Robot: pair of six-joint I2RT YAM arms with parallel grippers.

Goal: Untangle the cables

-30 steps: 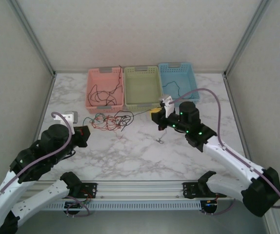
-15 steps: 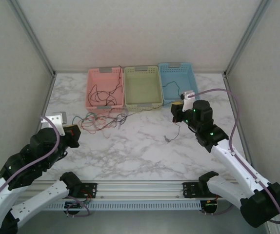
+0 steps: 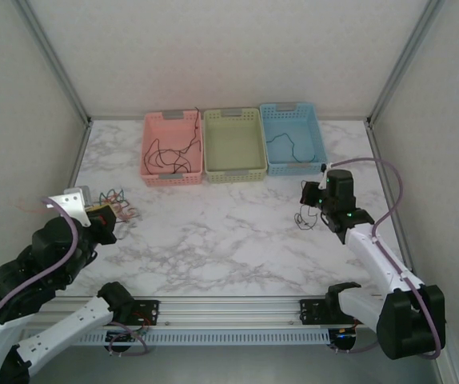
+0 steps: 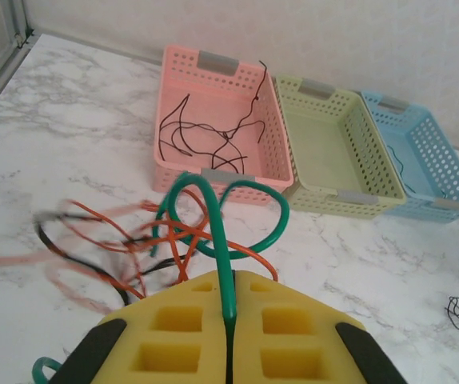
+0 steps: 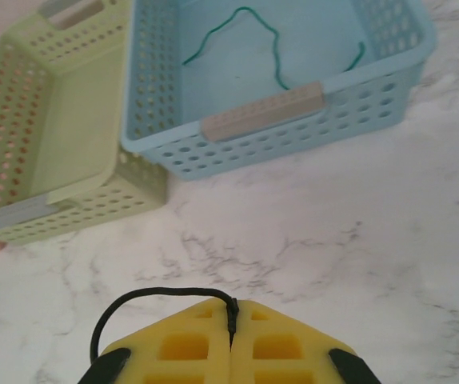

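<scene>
Here, left gripper (image 4: 229,278) clamps a green cable (image 4: 220,232), right gripper (image 5: 232,310) a black cable (image 5: 145,294).

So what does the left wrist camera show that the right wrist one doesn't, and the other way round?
Left wrist camera: the left gripper shut on a green cable, a blurred tangle of orange and black cables beyond it, and black cables lying in the pink basket. Right wrist camera: the right gripper shut on a black cable, and a loose green cable lying in the blue basket. Both: the yellow-green basket, the blue basket and the marble table.
</scene>
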